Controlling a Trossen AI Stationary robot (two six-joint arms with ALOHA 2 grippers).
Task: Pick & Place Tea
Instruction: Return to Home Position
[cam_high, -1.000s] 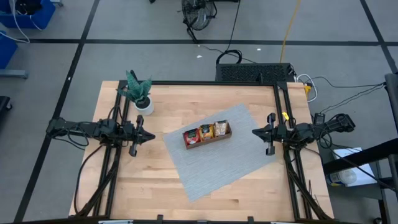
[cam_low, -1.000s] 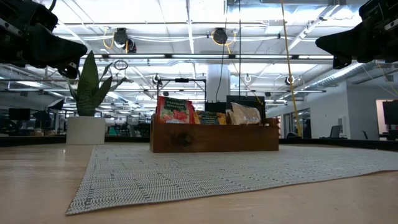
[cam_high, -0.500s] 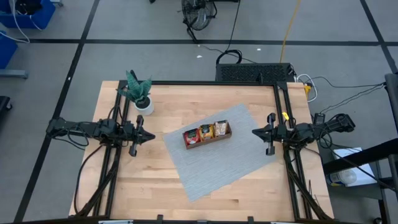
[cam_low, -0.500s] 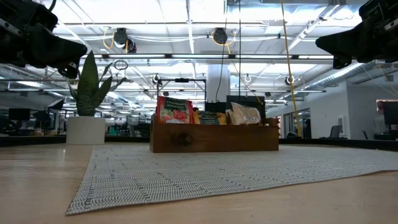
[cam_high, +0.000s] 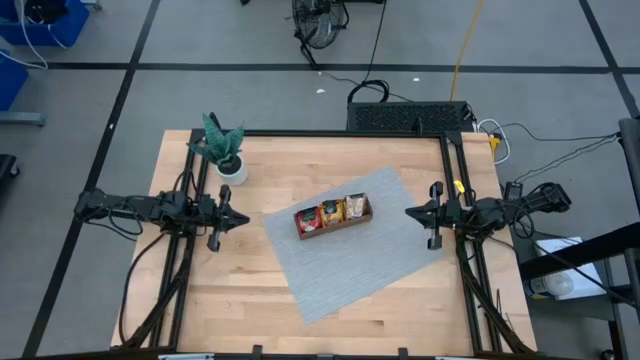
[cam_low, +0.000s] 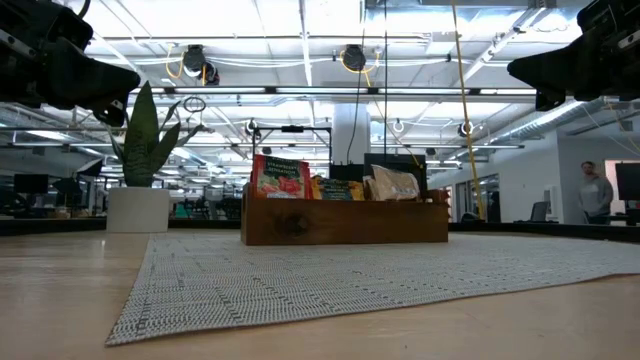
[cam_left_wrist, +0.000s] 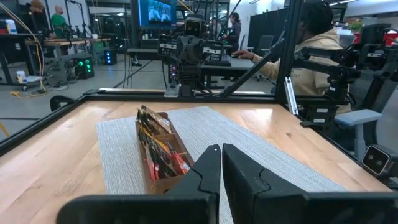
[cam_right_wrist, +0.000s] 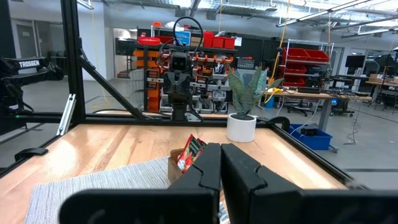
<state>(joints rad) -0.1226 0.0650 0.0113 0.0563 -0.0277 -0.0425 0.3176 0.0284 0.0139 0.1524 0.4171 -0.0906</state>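
The tea sachets (cam_high: 333, 212) stand upright in a brown wooden tray (cam_high: 355, 221) at the middle of a grey mat (cam_high: 340, 260): a red one (cam_low: 282, 177) at one end, orange-yellow ones in the middle, a pale one (cam_low: 393, 184) at the other. My left gripper (cam_high: 244, 217) hovers shut over the table's left side, pointing at the tray (cam_left_wrist: 163, 180). My right gripper (cam_high: 408, 211) hovers shut over the right side, also pointing at the tray, where a red sachet (cam_right_wrist: 191, 152) shows.
A potted plant (cam_high: 225, 150) in a white pot stands at the far left corner of the table. Black frame rails (cam_high: 340, 133) run along the table's edges. A person (cam_low: 597, 192) stands in the room behind, and another sits beyond the table (cam_left_wrist: 317, 43).
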